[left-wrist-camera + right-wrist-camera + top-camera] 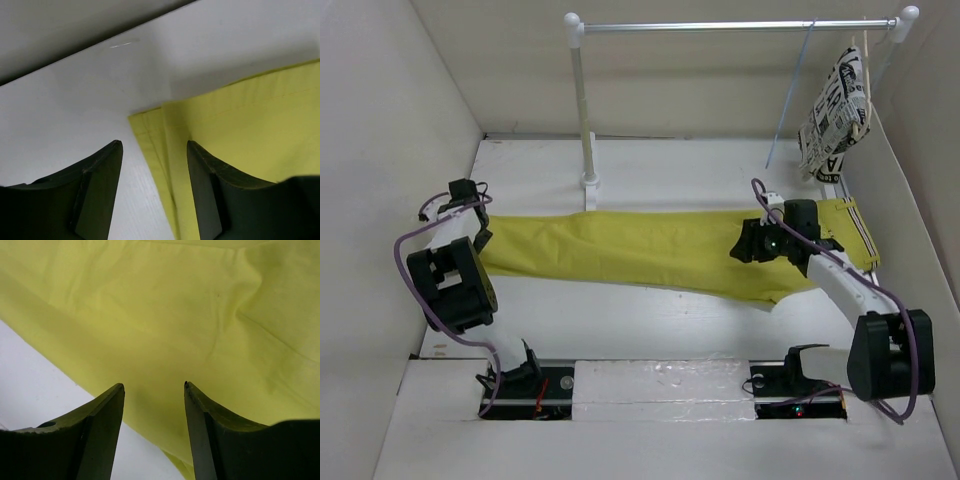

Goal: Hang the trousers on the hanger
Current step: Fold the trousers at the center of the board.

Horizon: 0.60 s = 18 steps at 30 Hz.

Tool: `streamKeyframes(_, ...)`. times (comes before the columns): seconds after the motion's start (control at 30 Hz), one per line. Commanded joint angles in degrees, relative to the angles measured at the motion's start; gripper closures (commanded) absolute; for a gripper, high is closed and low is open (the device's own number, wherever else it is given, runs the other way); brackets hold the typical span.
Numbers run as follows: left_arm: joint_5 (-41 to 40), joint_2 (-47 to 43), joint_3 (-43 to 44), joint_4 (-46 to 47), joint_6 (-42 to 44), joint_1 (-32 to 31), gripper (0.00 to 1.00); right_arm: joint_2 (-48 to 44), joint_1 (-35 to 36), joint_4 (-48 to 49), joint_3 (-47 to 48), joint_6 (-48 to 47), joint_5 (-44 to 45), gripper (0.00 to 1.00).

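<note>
Trousers (640,250) flat, hem (150,145) by left jaws; hanger (790,95) (overhead only) on rail (740,25)

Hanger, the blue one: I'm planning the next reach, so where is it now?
In the top view, the hanger hangs on the rail at far right, just left of the printed cloth, beyond the trousers.

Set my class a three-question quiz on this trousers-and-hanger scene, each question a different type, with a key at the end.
1. True or false: the trousers already hang on the blue hanger.
2. The left gripper is over which part of the trousers? A waistband; B leg hem; C knee.
3. Fill in: the right gripper has its jaws ____.
Key: 1 false; 2 B; 3 open.
</note>
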Motion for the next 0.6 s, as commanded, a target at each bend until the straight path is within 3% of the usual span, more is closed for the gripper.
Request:
streamKeyframes(0.0, 2.48, 2.77, 2.37, 2.42, 0.79, -0.7, 0.51, 2.09, 0.83, 1.68, 1.68, -1.71, -1.56, 0.43)
streamKeyframes(0.2, 5.54, 4.54, 2.46, 5.67, 2.64, -0.7, 0.47, 6.4, 3.99, 3.44, 5.46, -1.89, -3.32, 0.44)
streamKeyframes(0.23, 5.9, 4.8, 2.37, 6.46, 2.73, -0.7, 0.51, 7.53, 4.51, 3.88, 6.16, -1.8, -3.58, 0.44)
streamKeyframes(0.27, 6.43, 4.8, 2.46, 7.08, 3.34, -0.7, 0.61, 8.24, 5.13, 4.14, 6.43, -1.89, -3.84, 0.45)
streamKeyframes(0.3, 7.57, 4.8, 2.72, 7.87, 3.95, -0.7, 0.74, 8.77, 6.7, 4.23, 6.78, -1.89, -3.76, 0.45)
streamKeyframes(0.33, 7.93, 4.8, 2.98, 8.05, 4.05, -0.7, 0.96, 9.21, 7.41, 4.58, 6.95, -1.8, -3.76, 0.45)
streamKeyframes(0.37, 7.84, 4.8, 3.51, 7.62, 3.96, -0.7, 1.0, 9.91, 8.12, 4.76, 7.13, -1.63, -3.06, 0.45)
streamKeyframes(0.57, 1.96, -0.55, 7.46, -0.81, 3.34, -4.12, 1.0, 13.16, 10.14, 6.51, 7.04, -1.88, -3.14, 0.45)
